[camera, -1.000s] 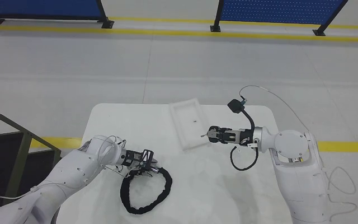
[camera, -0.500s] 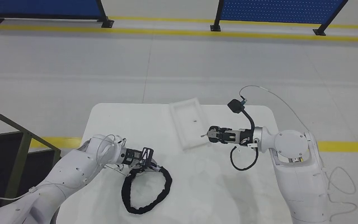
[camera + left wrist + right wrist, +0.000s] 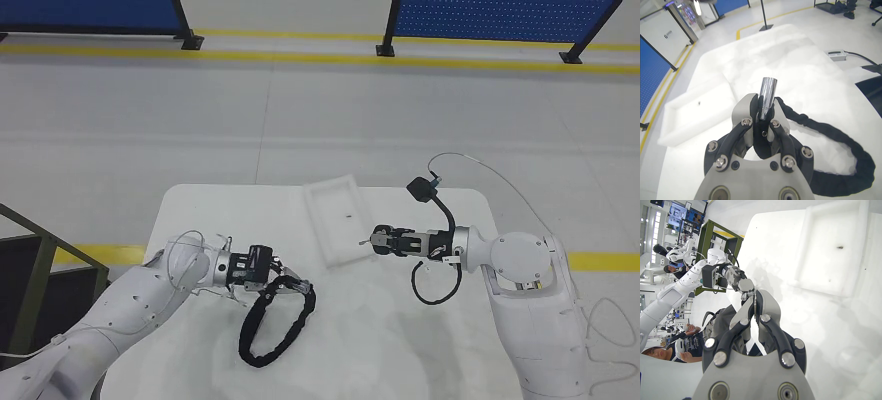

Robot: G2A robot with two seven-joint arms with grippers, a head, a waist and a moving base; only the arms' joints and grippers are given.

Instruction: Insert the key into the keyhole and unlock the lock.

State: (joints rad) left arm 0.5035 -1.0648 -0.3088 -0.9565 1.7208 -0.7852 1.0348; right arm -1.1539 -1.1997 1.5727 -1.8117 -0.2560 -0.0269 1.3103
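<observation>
Chrome lock barrel (image 3: 768, 94) clamped in left gripper (image 3: 762, 108), black cable loop (image 3: 829, 130) trailing onto table (image 3: 400, 340). Right gripper (image 3: 755, 299) pinched tight on key (image 3: 362, 241), well apart from barrel. Risk: cable weight twists barrel in grip, key meets it askew, jams.
</observation>
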